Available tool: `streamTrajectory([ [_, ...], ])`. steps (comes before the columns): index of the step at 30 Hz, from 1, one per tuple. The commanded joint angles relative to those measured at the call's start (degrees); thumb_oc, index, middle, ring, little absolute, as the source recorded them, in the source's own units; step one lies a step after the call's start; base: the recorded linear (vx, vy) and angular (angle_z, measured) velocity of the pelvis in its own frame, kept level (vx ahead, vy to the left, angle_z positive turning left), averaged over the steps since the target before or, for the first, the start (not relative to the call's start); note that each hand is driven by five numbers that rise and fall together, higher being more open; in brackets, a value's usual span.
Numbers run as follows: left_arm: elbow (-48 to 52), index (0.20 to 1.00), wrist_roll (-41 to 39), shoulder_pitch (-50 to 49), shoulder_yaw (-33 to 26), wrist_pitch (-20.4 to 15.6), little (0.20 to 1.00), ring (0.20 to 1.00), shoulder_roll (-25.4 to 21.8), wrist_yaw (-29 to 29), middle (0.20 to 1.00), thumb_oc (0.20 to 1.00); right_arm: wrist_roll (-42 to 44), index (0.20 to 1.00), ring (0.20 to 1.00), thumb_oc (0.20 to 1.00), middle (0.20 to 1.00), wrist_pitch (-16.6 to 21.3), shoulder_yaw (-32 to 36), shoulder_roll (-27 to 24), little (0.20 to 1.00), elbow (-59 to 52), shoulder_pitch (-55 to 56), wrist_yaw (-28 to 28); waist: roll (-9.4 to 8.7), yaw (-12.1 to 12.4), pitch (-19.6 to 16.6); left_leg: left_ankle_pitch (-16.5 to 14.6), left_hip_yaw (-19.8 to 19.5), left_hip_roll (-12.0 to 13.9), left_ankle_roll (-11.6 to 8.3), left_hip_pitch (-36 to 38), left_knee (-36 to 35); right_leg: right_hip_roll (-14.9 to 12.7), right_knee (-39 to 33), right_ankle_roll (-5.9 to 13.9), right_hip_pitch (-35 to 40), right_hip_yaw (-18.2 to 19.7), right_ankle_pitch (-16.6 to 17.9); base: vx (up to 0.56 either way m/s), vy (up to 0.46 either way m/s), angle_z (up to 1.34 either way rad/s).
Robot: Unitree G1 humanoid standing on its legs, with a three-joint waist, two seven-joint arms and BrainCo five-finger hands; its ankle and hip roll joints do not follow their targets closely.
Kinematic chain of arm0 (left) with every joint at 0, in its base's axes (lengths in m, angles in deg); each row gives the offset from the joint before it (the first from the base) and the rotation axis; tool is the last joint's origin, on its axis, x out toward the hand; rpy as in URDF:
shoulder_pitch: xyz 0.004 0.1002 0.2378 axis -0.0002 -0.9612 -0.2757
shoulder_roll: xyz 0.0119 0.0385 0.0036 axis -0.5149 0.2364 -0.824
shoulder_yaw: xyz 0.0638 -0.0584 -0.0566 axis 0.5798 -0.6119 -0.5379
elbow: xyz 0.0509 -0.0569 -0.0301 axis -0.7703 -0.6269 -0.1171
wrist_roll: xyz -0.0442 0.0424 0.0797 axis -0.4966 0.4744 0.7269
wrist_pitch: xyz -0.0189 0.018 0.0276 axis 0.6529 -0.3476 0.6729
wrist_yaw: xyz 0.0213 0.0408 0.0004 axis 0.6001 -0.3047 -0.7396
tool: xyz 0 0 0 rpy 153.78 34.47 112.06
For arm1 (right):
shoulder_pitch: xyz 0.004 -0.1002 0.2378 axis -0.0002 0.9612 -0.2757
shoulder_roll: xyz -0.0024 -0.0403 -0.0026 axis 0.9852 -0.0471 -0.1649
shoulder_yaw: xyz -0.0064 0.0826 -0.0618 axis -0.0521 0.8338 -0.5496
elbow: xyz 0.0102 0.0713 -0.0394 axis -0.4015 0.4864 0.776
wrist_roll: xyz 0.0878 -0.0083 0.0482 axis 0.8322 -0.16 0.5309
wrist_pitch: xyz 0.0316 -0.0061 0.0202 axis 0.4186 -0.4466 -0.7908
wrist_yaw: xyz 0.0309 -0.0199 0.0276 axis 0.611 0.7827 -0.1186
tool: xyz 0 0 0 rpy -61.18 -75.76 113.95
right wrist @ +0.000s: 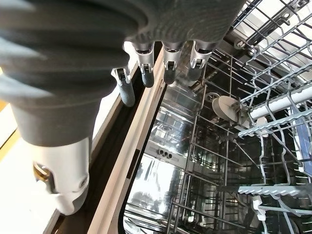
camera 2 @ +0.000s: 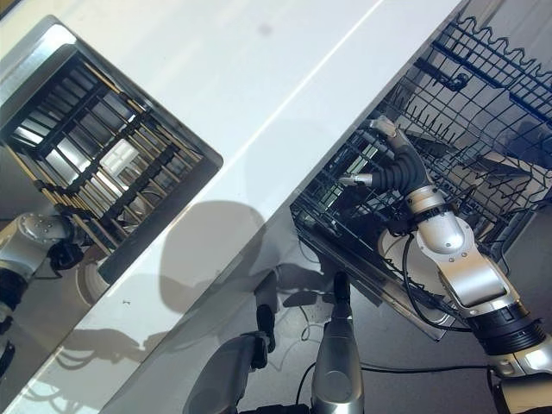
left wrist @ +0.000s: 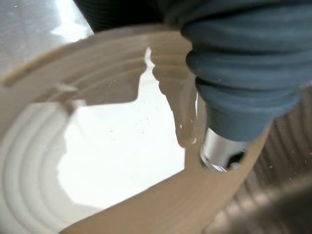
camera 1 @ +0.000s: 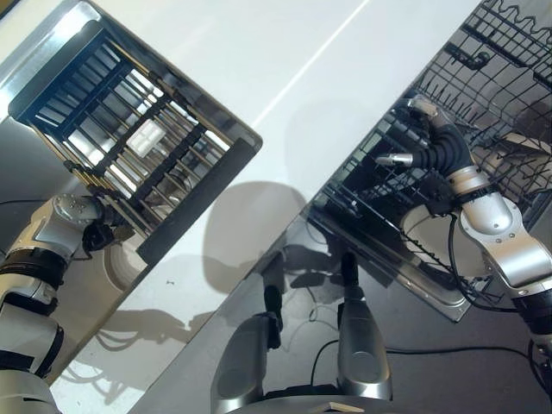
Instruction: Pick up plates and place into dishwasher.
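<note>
- Here the left hand (left wrist: 229,146) sits low at the robot's left side, right against a pale ridged plate (left wrist: 97,146); in its wrist view the plate's rim and rings take up almost everything past the dark cover.
- A silver finger shows at the plate's rim, but whether the fingers curl round the rim or just rest against it, I cannot tell.
- In the head views that plate (camera 1: 121,263) shows as a pale curved edge just beside the left wrist, below a slatted drying rack (camera 1: 129,147) set in the counter.
- The right hand (camera 2: 379,155) is up at the near edge of the dishwasher rack (camera 1: 500,103), fingers straight and relaxed, holding nothing.
- In its wrist view the fingers (right wrist: 168,73) lie along the tan frame of the dishwasher opening (right wrist: 131,161), with the wire tines and the steel tub just beyond them.
- That placing probably serves to steady or pull the rack so a plate can go in.
- My reading: the pick-up is under way at the left hand, and a white plate is already visible in the dishwasher rack.
</note>
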Motion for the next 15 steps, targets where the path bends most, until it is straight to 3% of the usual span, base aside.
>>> streamTrajectory([
  [1, 4.08, 0.2, -1.49, -13.83, 7.6, 0.09, 0.2, 0.2, 9.21, -9.09, 0.2, 0.2, 2.12, 1.0, 1.0, 1.0, 1.0, 5.62, 6.4, -2.23, 1.0, -4.77, -1.75, -0.68, -1.02, 1.45, -0.53, 8.26, -3.39, 2.7, -1.85, -3.32, -5.15, 0.26, 6.85, 0.53, -0.62, 1.01, -5.03, 0.0, 0.0, 0.0],
  [9, 4.27, 0.2, -2.34, -16.57, 5.89, -1.11, 0.2, 0.2, 8.65, -8.94, 0.2, 0.2, 2.37, 1.0, 1.0, 1.0, 1.0, 5.72, 6.39, -2.08, 1.0, -5.25, -0.54, -1.15, -0.41, 1.69, -2.38, 8.08, -3.62, 2.95, -2.17, -1.33, -6.35, 0.32, 5.79, 0.6, 1.56, 0.66, -5.84, 0.0, -0.001, 0.0],
  [15, 4.2, 0.2, 0.18, -18.73, 3.67, -2.1, 0.2, 0.2, 8.68, 0.59, 0.2, 0.2, 2.35, 1.0, 1.0, 1.0, 1.0, 6.13, 6.24, -1.52, 1.0, -5.56, 0.58, -1.76, 0.11, 2.22, -4.42, 8.03, -3.89, 3.24, -2.45, 0.79, -7.53, 0.29, 4.64, 0.56, 3.98, -0.05, -6.47, 0.01, -0.006, -0.01],
])
